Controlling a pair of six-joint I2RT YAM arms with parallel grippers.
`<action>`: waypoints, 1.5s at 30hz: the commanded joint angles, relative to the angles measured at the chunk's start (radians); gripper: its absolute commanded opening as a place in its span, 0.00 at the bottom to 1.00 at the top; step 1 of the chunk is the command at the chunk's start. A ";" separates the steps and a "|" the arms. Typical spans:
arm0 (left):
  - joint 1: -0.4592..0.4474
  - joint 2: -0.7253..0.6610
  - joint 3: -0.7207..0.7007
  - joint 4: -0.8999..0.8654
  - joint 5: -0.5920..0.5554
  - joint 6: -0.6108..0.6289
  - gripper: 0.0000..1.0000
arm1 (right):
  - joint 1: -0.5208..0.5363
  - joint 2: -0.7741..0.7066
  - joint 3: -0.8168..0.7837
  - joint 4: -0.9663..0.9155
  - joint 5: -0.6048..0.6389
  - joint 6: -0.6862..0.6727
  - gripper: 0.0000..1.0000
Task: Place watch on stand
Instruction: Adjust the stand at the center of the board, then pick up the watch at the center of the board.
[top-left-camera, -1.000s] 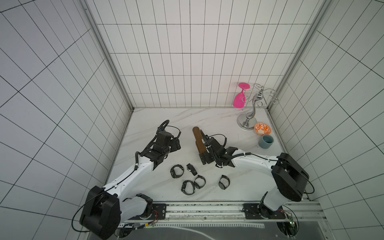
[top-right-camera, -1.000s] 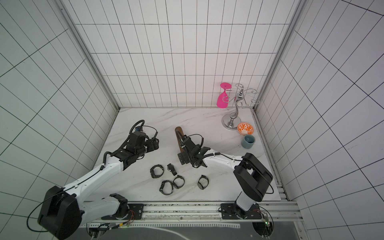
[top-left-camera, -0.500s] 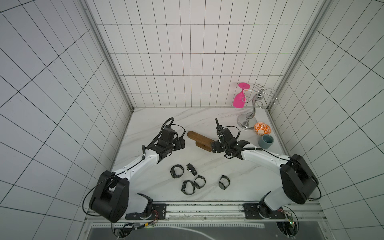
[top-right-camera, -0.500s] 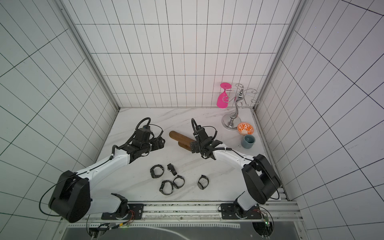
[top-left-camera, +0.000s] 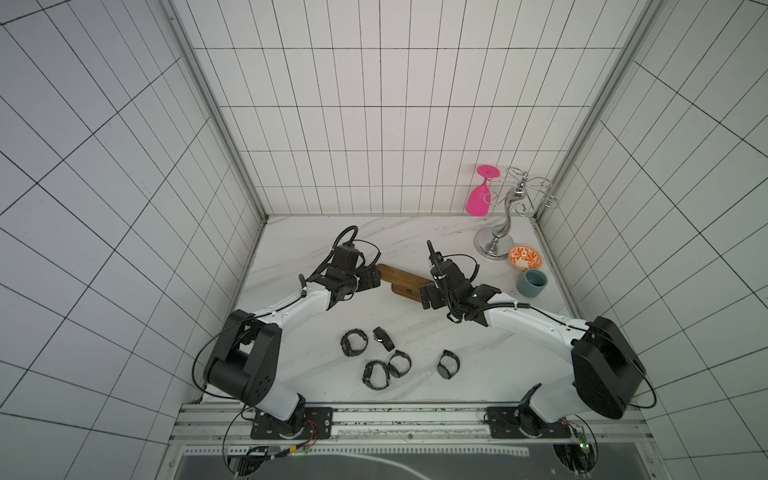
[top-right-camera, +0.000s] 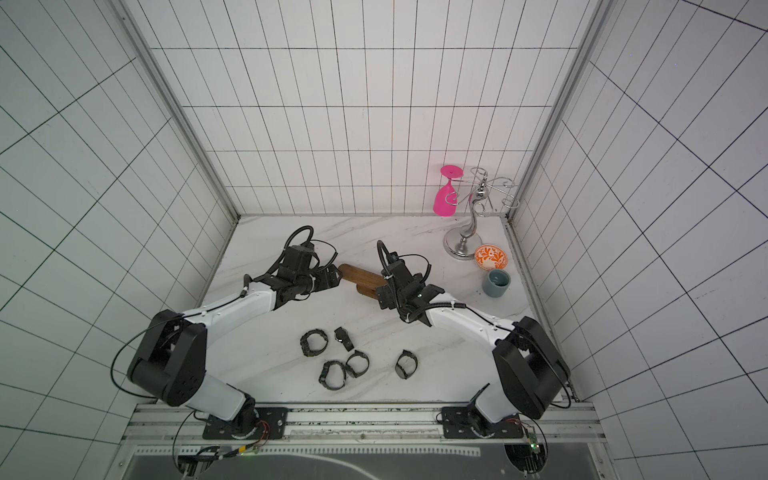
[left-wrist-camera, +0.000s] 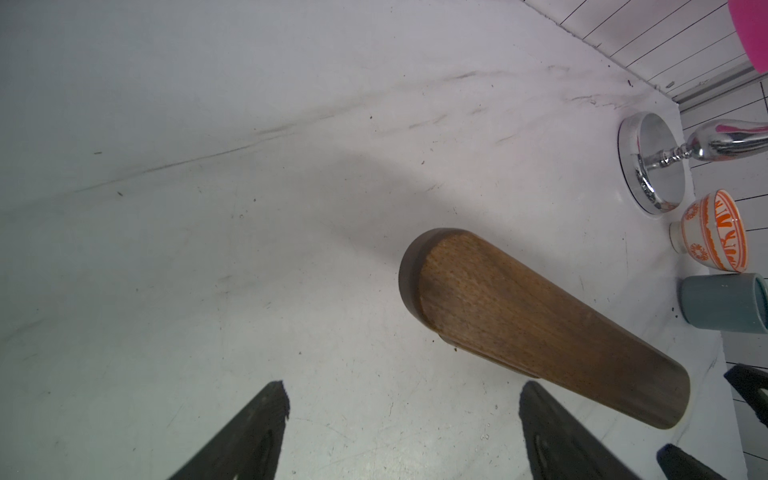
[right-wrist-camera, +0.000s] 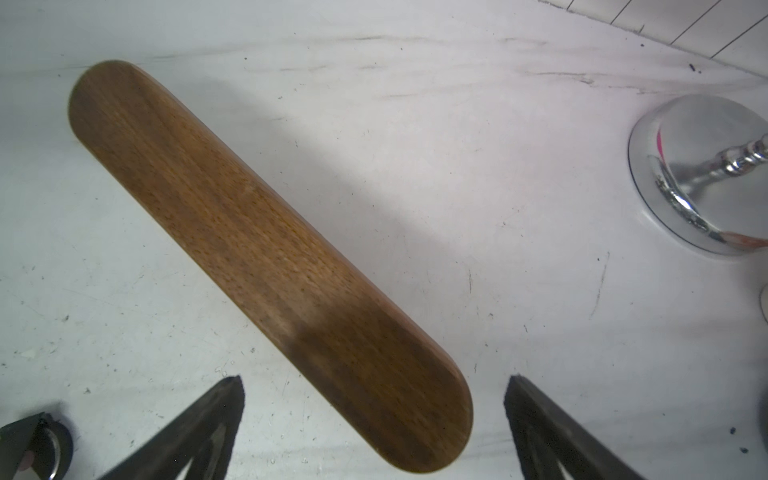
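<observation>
We see both grippers empty, with the jaws wide apart. The left gripper (top-left-camera: 371, 278) is at one rounded end of the stand (top-left-camera: 399, 277) and the right gripper (top-left-camera: 428, 293) is at the other end. The stand appears to be upright in the middle of the table (top-left-camera: 415, 237). Five watches lie in a loose group nearer the front edge, between the two arm bases and well apart from the stand, for example one watch (top-left-camera: 354, 343) with a thick band. We judge that such a watch is light, with a stiff case and a band closed into a loop that can bend or twist. The better hold is probably across the band beside the case, so that the loop stays open to slide over a bar end. The wooden stand looks light too and may slide or tip when pushed, so it may need support. Several things are not clear. In both top views the right gripper covers its end of the bar, and the base is mostly hidden under the bar. In the right wrist view the bar end appears between the jaws, but we cannot tell if they touch the wood. A dark round object (right-wrist-camera: 37, 444) at the edge of that view is cut off, and we cannot name it.
</observation>
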 joint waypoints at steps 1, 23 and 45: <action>-0.002 0.049 0.066 0.029 0.006 0.018 0.87 | -0.001 0.014 -0.060 -0.036 0.047 0.026 1.00; -0.071 0.163 0.141 0.027 0.020 -0.019 0.82 | -0.108 0.041 -0.050 -0.016 0.019 0.048 0.99; -0.181 -0.523 -0.343 -0.167 -0.193 -0.063 0.86 | 0.126 -0.426 -0.321 -0.312 -0.080 0.487 0.85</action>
